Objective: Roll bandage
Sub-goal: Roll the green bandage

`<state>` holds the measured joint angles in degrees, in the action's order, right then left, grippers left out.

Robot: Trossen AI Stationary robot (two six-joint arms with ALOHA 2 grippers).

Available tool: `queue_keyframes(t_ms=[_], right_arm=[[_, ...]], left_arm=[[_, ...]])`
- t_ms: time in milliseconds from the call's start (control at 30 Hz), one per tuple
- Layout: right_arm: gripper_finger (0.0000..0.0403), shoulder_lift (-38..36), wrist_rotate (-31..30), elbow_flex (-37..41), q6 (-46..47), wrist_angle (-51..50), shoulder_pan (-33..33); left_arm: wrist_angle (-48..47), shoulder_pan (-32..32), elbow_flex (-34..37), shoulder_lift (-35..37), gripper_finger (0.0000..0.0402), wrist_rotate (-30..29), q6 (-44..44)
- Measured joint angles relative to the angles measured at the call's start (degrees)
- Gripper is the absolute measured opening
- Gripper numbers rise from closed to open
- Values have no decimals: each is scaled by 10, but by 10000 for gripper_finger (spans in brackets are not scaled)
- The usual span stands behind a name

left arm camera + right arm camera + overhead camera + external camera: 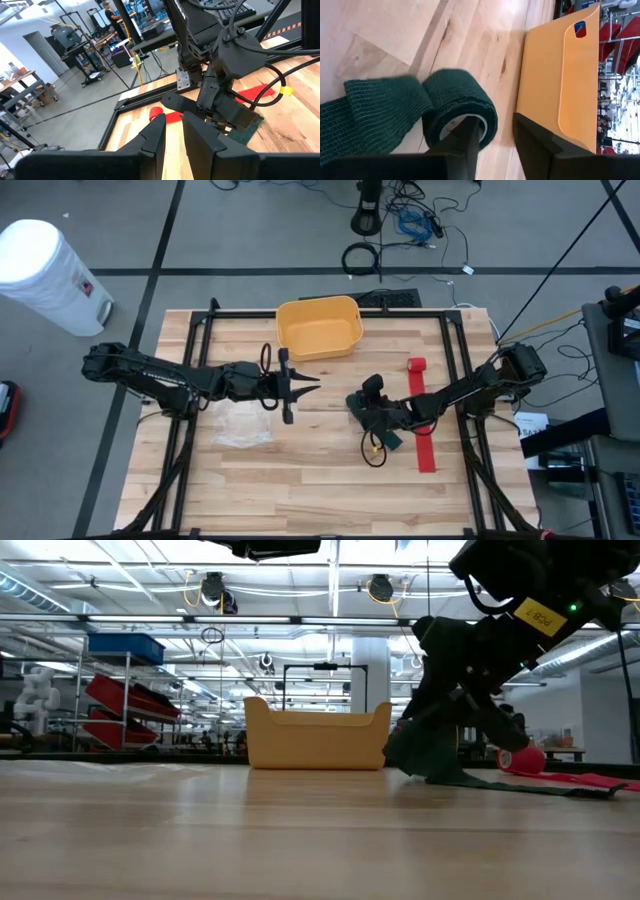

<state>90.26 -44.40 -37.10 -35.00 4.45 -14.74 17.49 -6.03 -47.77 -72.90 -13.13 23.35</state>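
Note:
A dark green bandage lies at the table's middle right. Its rolled part [460, 95] stands on edge on the wood and its flat tail [370, 115] trails off along the table. My right gripper [495, 120] is partly open at the roll, low over the table [365, 402]. My left gripper [305, 387] hovers left of it above the table. It points toward the right arm and is slightly open, with nothing between its fingers [174, 132]. A red bandage lies flat as a strip [424, 435] at the right, with a small rolled end [416, 365]. My right gripper has one finger [467, 137] in the roll's pale hollow core and the other [540, 145] outside it, so the roll's wall [489, 122] sits between them. The fingers slant down from the table's right. The roll rests on the wood, its tail slack.
A yellow bin [318, 327] stands at the far middle, just beyond the roll [560, 75]. A clear plastic bag [240, 425] lies on the wood below the left arm. Black frame rails [190, 380] run along the table's sides.

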Motion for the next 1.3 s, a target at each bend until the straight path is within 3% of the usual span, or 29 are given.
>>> queue_keyframes(t_ms=[267, 667, 1033, 1200, 1300], right_arm=[[75, 0, 41, 0, 2, 1, 0], [126, 0, 44, 0, -6, 25, 5], [128, 0, 120, -24, 55, 31, 32], [128, 0, 124, -99, 73, -47, 31], [128, 0, 179, -150, 101, -135, 49]], left_arm=[[0, 0, 0, 0, 73, 0, 0], [1, 0, 0, 0, 73, 0, 0], [5, 0, 0, 0, 73, 0, 0], [5, 0, 0, 0, 73, 0, 0], [5, 0, 0, 0, 73, 0, 0]])
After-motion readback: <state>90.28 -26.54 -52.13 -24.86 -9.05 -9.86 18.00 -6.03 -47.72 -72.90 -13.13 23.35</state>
